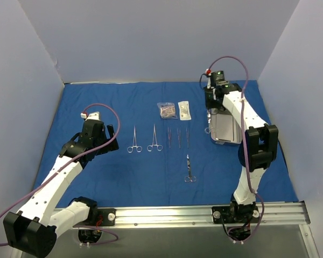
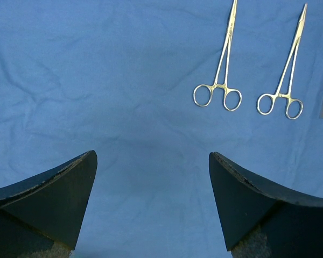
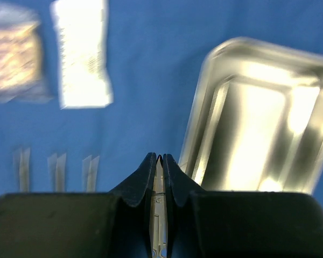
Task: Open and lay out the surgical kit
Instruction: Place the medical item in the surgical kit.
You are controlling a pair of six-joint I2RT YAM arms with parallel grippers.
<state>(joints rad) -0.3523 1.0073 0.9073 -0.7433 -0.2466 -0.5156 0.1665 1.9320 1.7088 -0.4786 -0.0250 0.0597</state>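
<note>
At the left end effector (image 2: 151, 161): spread wide, gripping nothing, poised over the blue cloth (image 2: 97, 80). Ahead and to its right, flat on the cloth, one ring-handled clamp (image 2: 222, 86), then a second clamp (image 2: 283, 95) just beside it. Ahead-left of the right end effector (image 3: 159, 157), three tweezers (image 3: 59, 166) in a row; beyond them a clear packet (image 3: 13, 54) and a white packet (image 3: 81, 54). At the right end effector: pinched shut on a thin steel instrument (image 3: 159, 183). Just ahead-right of it, the steel tray (image 3: 205, 107), resting on the cloth.
</note>
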